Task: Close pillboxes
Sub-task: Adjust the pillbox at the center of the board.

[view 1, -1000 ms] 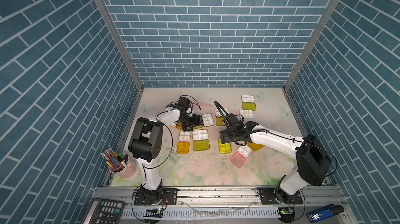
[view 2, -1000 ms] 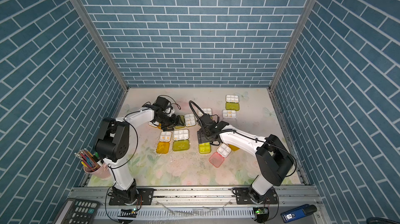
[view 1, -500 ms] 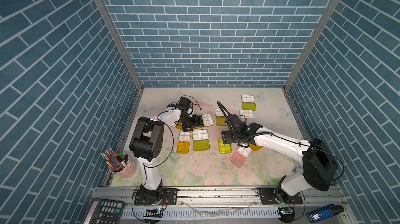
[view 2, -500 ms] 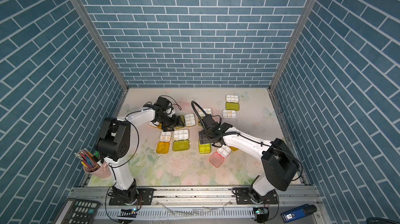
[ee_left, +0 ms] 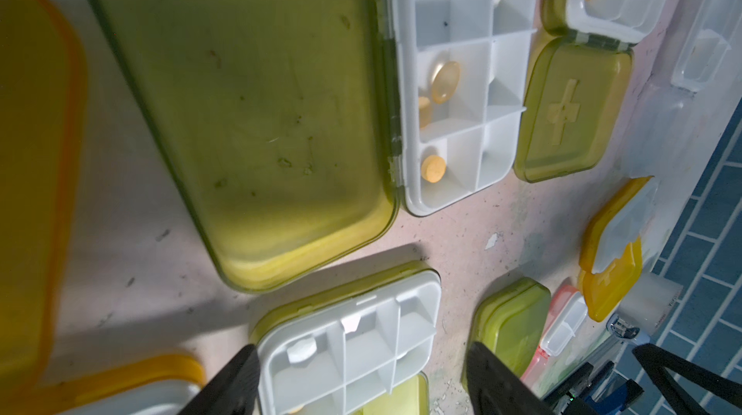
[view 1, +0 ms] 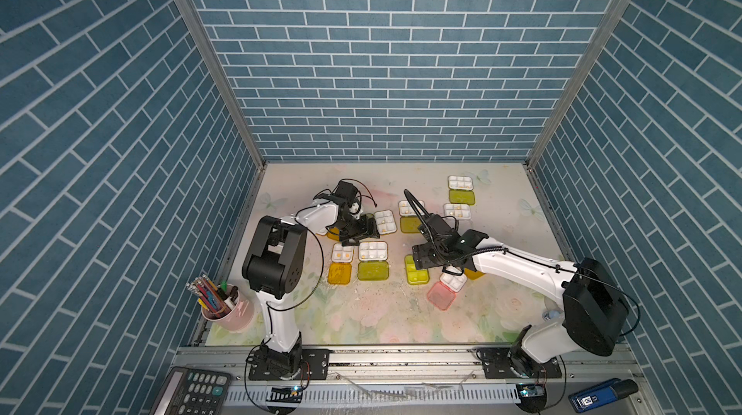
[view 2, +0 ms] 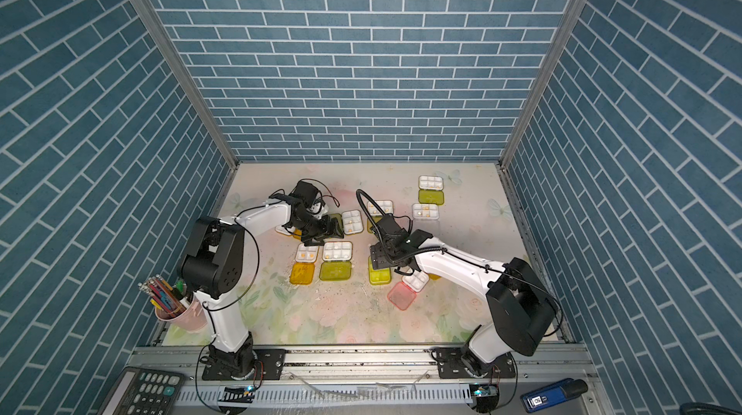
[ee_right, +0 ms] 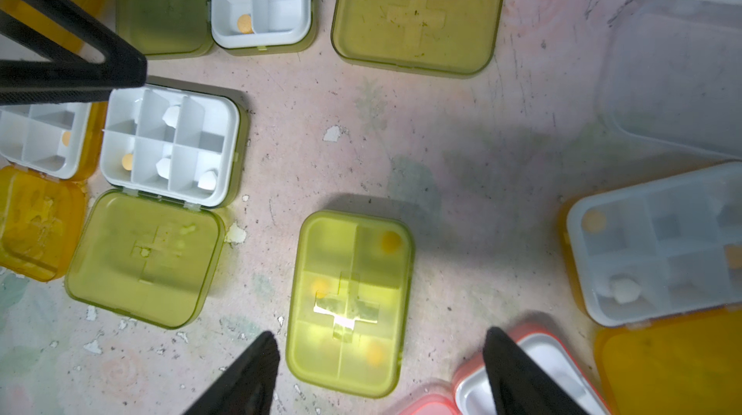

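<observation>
Pillboxes (view 1: 373, 260) are clustered mid-table. Fingers (ee_right: 249, 377) are held apart: right gripper (ee_right: 379, 334) above a shut lime box (ee_right: 349, 272), left gripper (ee_left: 363, 346) astride a tray (ee_left: 361, 324) — neighbours may be knocked by misaligned descent.

White trays (view 1: 373, 251) in the pillboxes (view 1: 417, 272); a lime lid (view 1: 373, 271), an orange lid (view 1: 339, 273), a pink lid (view 1: 440, 295). The counter (view 1: 381, 312) is pale floral, the walls (view 1: 381, 71) blue brick, the cup (view 1: 235, 314) pink.
</observation>
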Action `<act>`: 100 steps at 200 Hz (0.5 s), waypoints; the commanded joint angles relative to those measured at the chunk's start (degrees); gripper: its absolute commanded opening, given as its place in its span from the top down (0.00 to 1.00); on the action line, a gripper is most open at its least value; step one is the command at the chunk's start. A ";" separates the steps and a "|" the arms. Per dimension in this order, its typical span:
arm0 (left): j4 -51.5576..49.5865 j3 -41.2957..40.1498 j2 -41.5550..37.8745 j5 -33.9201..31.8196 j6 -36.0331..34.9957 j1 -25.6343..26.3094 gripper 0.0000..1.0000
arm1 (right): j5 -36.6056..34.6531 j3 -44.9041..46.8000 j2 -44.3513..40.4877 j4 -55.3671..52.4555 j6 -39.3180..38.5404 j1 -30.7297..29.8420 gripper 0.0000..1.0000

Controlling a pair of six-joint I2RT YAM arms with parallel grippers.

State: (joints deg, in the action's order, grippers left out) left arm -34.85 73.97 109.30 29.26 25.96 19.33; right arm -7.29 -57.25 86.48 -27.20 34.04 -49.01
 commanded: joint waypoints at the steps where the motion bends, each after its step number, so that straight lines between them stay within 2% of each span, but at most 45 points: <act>1: -1.46 -0.90 -0.83 -0.95 -0.82 0.73 0.18 | -0.71 0.54 -1.49 0.57 0.50 -0.22 0.19; 61: -2.37 -3.28 -3.11 -3.42 0.99 3.33 0.18 | -1.06 1.34 -2.66 0.96 0.32 -0.22 0.19; 100: -3.32 -6.33 -7.57 -4.45 2.09 3.46 0.17 | -1.24 1.81 -3.16 1.53 -0.37 -0.21 0.19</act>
State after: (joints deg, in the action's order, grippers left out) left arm -36.01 69.58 105.67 26.57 27.24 22.74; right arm -7.33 -55.99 84.99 -26.02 34.04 -49.01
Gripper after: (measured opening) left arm 0.828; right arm 0.812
